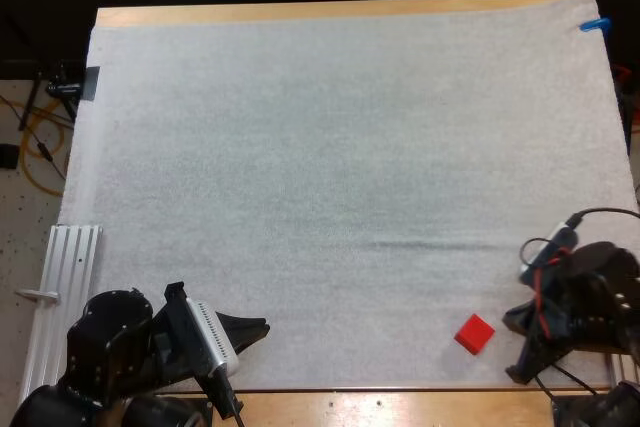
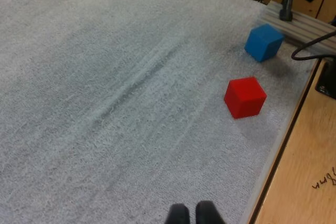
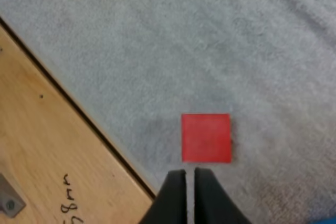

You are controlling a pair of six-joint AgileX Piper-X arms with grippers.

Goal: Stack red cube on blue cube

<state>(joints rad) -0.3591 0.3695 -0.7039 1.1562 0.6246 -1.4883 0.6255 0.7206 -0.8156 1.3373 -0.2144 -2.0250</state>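
The red cube [image 1: 474, 333] lies on the white mat near the table's front edge, towards the right. My right gripper [image 1: 518, 319] is just right of it; in the right wrist view its fingers [image 3: 189, 174] are shut, tips a short way from the red cube [image 3: 206, 137] and not touching it. The left wrist view shows the blue cube [image 2: 264, 42] a little beyond the red cube [image 2: 245, 96], both resting on the mat, apart. In the high view the right arm hides the blue cube. My left gripper [image 1: 258, 329] rests shut [image 2: 191, 214] at the front left, holding nothing.
The bare wooden table edge [image 1: 400, 405] runs along the front of the mat [image 1: 330, 167]. A ribbed metal rail [image 1: 65, 282] lies off the mat's left side, and another rail [image 2: 302, 24] lies to the right of the blue cube.
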